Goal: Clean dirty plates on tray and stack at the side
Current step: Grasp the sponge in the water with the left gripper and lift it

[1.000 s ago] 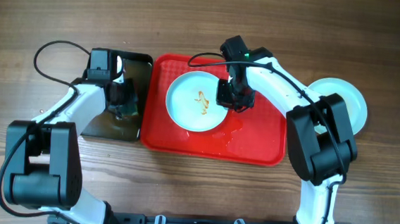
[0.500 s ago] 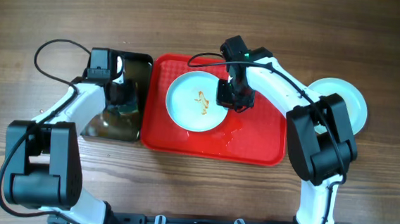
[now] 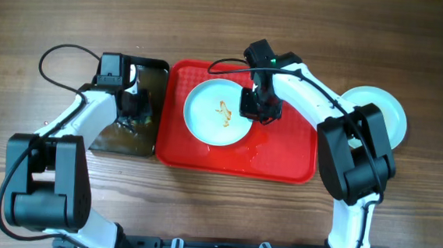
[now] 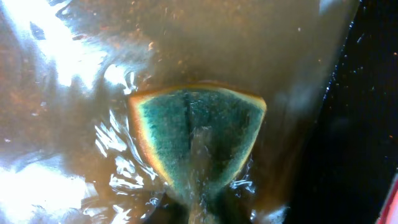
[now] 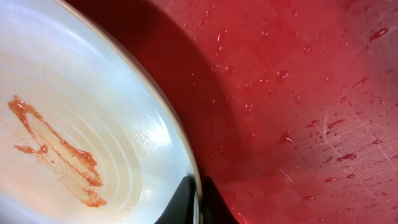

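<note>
From straight above, the overhead camera is taking in the whole wooden table (image 3: 213, 14), including both wrist cameras' close-up patches — the left is facing the green sponge (image 4: 196, 143) in the black rectangular tray (image 3: 130, 143), the right the pale round plate (image 5: 74, 112) on the red plastic tray (image 5: 298, 93)

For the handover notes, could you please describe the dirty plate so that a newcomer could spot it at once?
Look at the red tray mid-table. On its left half sits a pale round plate, its rim pinched by the right gripper. Unlike the off-tray plate, it bears an orange sauce squiggle.
</note>
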Tool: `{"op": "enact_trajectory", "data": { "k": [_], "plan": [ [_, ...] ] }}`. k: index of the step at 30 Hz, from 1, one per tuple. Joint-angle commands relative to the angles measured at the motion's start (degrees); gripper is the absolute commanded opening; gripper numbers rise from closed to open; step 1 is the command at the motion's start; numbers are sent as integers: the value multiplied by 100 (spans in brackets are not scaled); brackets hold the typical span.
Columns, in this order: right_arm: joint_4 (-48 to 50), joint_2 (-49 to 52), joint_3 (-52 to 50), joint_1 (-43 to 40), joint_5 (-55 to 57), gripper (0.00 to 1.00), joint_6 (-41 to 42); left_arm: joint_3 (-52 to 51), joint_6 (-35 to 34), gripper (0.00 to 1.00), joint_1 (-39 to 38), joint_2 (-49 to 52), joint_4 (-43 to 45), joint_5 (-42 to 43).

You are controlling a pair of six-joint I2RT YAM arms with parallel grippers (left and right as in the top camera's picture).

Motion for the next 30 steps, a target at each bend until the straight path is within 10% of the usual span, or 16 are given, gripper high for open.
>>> {"op": "enact_trajectory", "data": {
  "k": [1, 30],
  "plan": [
    [-120, 219, -157, -2, 317, 4, -57, 26, -2, 4, 0, 59, 33, 35],
    [-136, 219, -157, -2, 317, 4, -201, 26, 17, 4, 7, -2343, 42, -402]
  ]
}}
